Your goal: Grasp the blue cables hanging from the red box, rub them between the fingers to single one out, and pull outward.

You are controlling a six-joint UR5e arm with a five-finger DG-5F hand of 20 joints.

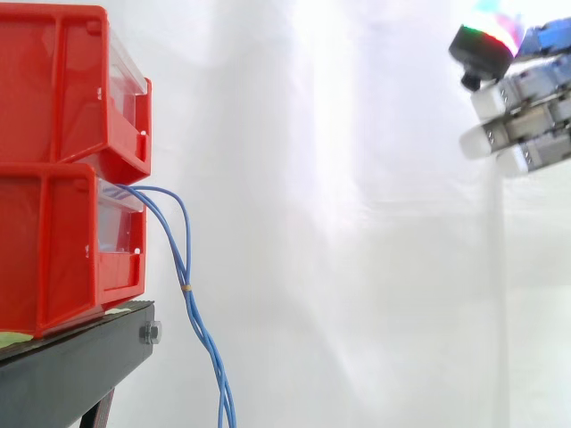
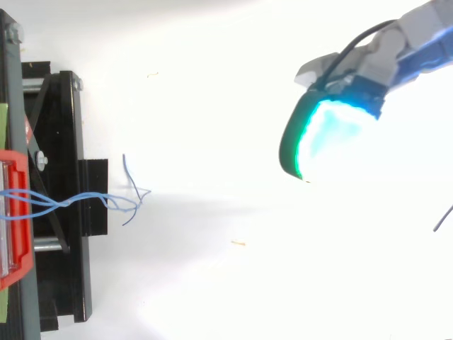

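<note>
Hanging from the front of the lower red bin (image 1: 62, 254) on the black stand (image 1: 71, 370), the blue cables (image 1: 189, 299) drop free past the stand's edge, well apart from the hand and lower than it, which leaves them open to a grasp from its side. The hand (image 1: 531, 111) hovers high with straight, relaxed fingers (image 1: 486, 138), holding nothing, so a reach down toward the cables looks like the first step.

Hand (image 1: 526, 114) sits high at the right edge. Fingers (image 1: 482, 141) straight, stacked, pointing left; another finger above them, its pad glowing green. Grasp empty.
</note>
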